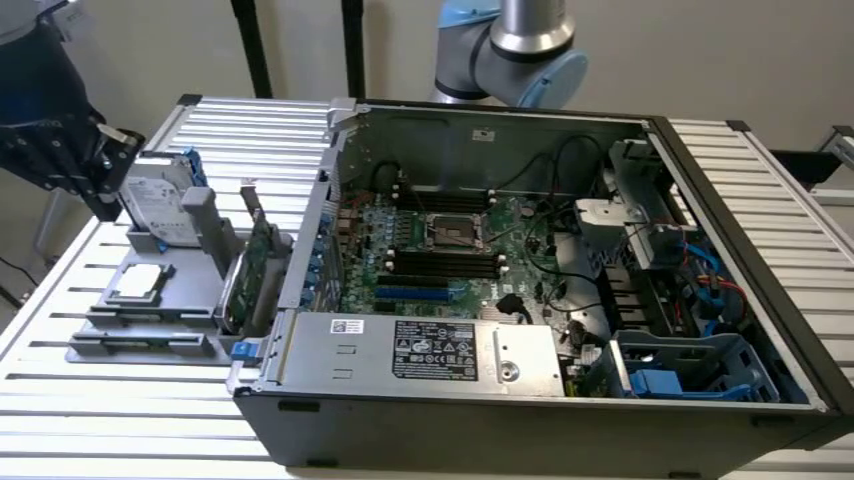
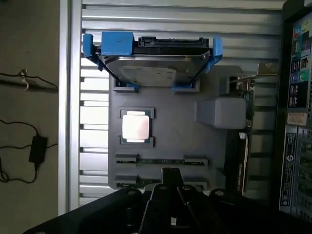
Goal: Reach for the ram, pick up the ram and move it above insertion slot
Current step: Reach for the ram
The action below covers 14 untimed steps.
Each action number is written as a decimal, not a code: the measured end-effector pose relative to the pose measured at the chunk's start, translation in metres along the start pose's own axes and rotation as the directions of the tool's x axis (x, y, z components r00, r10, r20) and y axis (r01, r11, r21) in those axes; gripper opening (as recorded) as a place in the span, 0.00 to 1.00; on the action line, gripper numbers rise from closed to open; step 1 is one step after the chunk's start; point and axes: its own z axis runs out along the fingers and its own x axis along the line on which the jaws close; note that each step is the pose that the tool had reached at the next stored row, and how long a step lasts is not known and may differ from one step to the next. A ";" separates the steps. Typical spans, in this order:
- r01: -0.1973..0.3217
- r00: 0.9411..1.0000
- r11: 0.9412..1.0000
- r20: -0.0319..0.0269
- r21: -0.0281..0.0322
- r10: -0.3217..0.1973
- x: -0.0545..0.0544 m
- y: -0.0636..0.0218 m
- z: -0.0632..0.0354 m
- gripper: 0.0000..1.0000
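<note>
The ram [image 2: 161, 160] stands on edge in a holder of the grey fixture [image 2: 170, 131], seen as a thin green strip between two grey clips. In the exterior view that holder [image 1: 144, 318] sits at the fixture's near end, on the exterior view's left. My gripper [image 2: 170, 176] hangs above the fixture, its dark tip well clear of the ram and not touching it. In the exterior view the gripper [image 1: 100, 195] is high at the far left, beside the hard drive. The black memory slots [image 1: 447, 262] lie on the motherboard inside the open case.
The fixture also carries a hard drive [image 2: 148, 73] in a blue caddy, a processor [image 2: 135, 127] and a broader green expansion card [image 1: 254, 265] standing by the case wall. The open computer case [image 1: 534, 400] holds cables, a power supply and drive bays. Slatted metal table [image 1: 120, 420] all around.
</note>
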 end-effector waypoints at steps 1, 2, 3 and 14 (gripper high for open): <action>0.000 1.000 1.000 0.000 0.000 0.000 -0.002 -0.0030 -0.0001 0.11; 0.000 1.000 1.000 0.000 0.000 0.000 -0.003 -0.0059 -0.0002 0.11; 0.000 1.000 1.000 -0.001 0.000 0.000 -0.005 -0.0090 -0.0003 0.11; 0.000 1.000 1.000 -0.009 0.000 0.000 -0.012 -0.0518 0.0016 0.11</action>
